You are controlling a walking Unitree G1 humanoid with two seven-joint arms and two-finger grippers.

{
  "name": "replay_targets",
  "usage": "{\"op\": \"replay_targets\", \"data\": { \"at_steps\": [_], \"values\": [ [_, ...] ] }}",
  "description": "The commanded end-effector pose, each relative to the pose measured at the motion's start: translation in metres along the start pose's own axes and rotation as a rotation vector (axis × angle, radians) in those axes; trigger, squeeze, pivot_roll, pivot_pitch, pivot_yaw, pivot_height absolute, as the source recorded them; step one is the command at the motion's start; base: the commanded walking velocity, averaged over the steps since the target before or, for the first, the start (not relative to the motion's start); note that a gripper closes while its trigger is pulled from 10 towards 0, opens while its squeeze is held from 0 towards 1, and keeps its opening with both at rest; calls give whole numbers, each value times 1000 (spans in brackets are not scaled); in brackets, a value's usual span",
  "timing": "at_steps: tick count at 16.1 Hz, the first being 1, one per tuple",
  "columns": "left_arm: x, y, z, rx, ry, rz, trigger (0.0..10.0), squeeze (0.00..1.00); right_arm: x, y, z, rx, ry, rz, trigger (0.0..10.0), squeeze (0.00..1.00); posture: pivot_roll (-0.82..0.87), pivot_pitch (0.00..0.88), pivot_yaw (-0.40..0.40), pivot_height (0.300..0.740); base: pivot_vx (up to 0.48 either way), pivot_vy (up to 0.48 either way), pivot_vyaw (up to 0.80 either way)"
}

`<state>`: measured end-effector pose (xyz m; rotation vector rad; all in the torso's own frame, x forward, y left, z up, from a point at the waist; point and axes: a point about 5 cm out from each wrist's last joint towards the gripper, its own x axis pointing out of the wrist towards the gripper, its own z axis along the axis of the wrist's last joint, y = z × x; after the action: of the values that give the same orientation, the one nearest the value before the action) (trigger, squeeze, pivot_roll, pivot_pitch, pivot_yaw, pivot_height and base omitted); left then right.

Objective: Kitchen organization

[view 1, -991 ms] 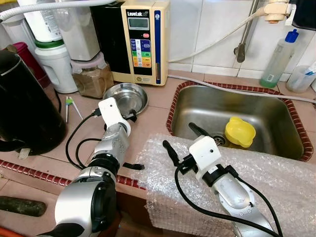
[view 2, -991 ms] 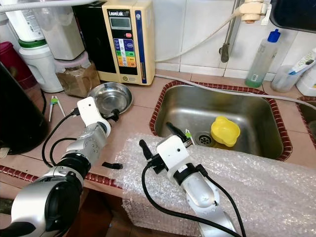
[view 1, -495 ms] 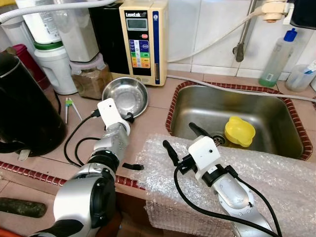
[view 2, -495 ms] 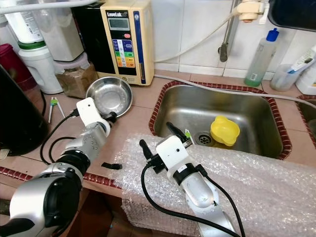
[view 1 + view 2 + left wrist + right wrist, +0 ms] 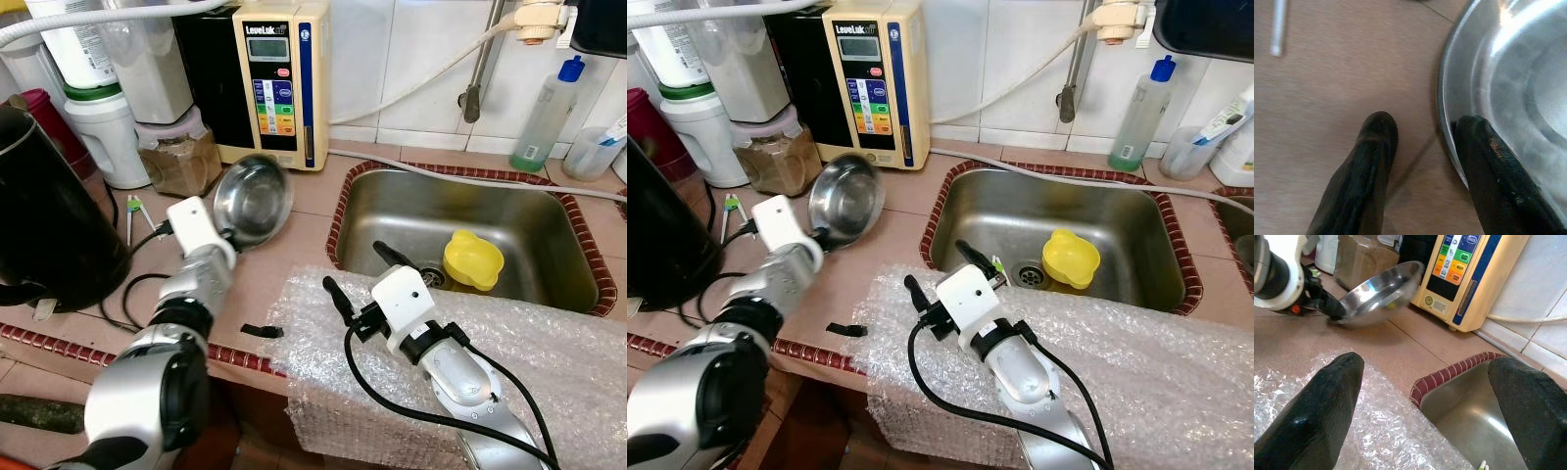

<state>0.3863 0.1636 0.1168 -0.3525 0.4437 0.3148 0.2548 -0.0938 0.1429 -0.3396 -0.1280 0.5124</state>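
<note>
A steel bowl is raised off the brown counter and tipped steeply, its inside facing left, away from the sink. My left gripper is open around its near rim; in the left wrist view one finger lies inside the bowl and the other finger outside it. My right gripper hovers open over the bubble wrap at the sink's front edge, holding nothing. A yellow cup lies in the steel sink.
A beige water ionizer, a jar of brown powder and white containers stand behind the bowl. A black kettle is at the far left. Thin utensils and a small black piece lie on the counter.
The bowl lay flat on the counter a second ago; it has since been lifted and tipped up as my left arm drew back to the left. The right arm has stayed in place.
</note>
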Motion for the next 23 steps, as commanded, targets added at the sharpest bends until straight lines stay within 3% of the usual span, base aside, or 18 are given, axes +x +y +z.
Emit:
{"op": "replay_targets", "data": {
  "at_steps": [1, 6, 9, 11, 12, 13, 14, 16, 18, 20, 23],
  "values": [
    [3, 25, -10, 25, 49, 80, 0, 0, 4, 0, 3, -5, -15, 5, 10000, 1000, 18, 0, 69, 740, 0, 0, 0],
    [-1, 27, 12, 174, -88, 25, 0, 0, 5, -1, 1, -11, -14, 10, 10000, 1000, 30, 0, 67, 740, 0, 0, 0],
    [-5, 19, 8, 256, -130, -46, 0, 0, 7, -1, 0, -17, -11, 10, 10000, 1000, 34, 0, 66, 740, 0, 0, 0],
    [-11, 3, 3, 331, -169, -168, 0, 0, 8, -1, -1, -22, -12, 11, 10000, 1000, 35, 0, 65, 740, 0, 0, 0],
    [-12, -1, 1, 356, -169, -206, 1725, 0, 9, -2, -1, -23, -12, 12, 10000, 1000, 36, 0, 65, 740, 0, 0, 0],
    [-16, -6, -4, 401, -163, -288, 10000, 0, 9, -2, -1, -24, -13, 10, 10000, 1000, 36, 0, 63, 740, 0, 0, 0],
    [-18, -9, -7, 422, -162, -325, 10000, 1000, 9, -3, -2, -26, -11, 10, 10000, 1000, 35, 0, 63, 740, 0, 0, 0],
    [-20, -10, -11, 423, -147, -349, 10000, 1000, 10, -4, 0, -32, -15, 13, 10000, 1000, 34, 0, 59, 740, 0, 0, 0],
    [-20, -9, -10, 363, -130, -326, 10000, 1000, 10, -4, -1, -39, -12, 19, 10000, 1000, 31, 0, 56, 740, 0, 0, 0],
    [-23, -11, -2, 348, -189, -336, 10000, 1000, 10, -4, -1, -40, -15, 21, 10000, 1000, 30, 0, 55, 740, 0, 0, 0],
    [-20, -8, -3, 343, -167, -327, 10000, 1000, 11, -4, 0, -48, -16, 22, 10000, 1000, 23, 0, 59, 740, 0, 0, 0]
  ]
}}
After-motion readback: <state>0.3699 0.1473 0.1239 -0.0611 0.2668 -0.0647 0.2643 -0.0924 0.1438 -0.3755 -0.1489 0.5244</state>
